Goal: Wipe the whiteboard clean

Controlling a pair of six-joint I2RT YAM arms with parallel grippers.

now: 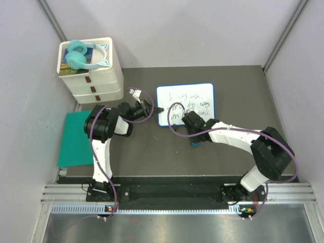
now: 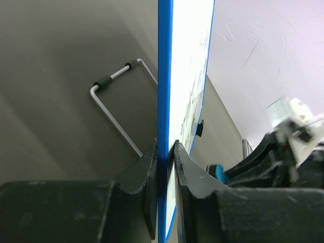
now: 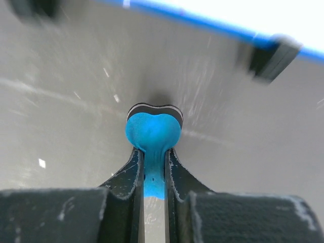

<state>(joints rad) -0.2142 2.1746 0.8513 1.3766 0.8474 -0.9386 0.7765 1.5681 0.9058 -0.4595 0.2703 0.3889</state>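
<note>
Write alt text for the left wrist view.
The left gripper clamps the blue rim of the whiteboard, seen edge-on with its written face to the right. A bent metal wire shows to its left against the grey table; the right arm is blurred at lower right.

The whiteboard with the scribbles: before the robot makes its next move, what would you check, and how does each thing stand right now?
1. Whiteboard held steady: ok. The left gripper is shut on its blue rim.
2. Eraser gripped: ok. The right gripper is shut on it.
3. Eraser over the writing: not ok. It sits off the board, beyond the edge nearest the arm bases.
4. Scribbles wiped: not ok. Dark writing covers the board.
5. Eraser touching the table: cannot tell. The right wrist view is blurred.
</note>
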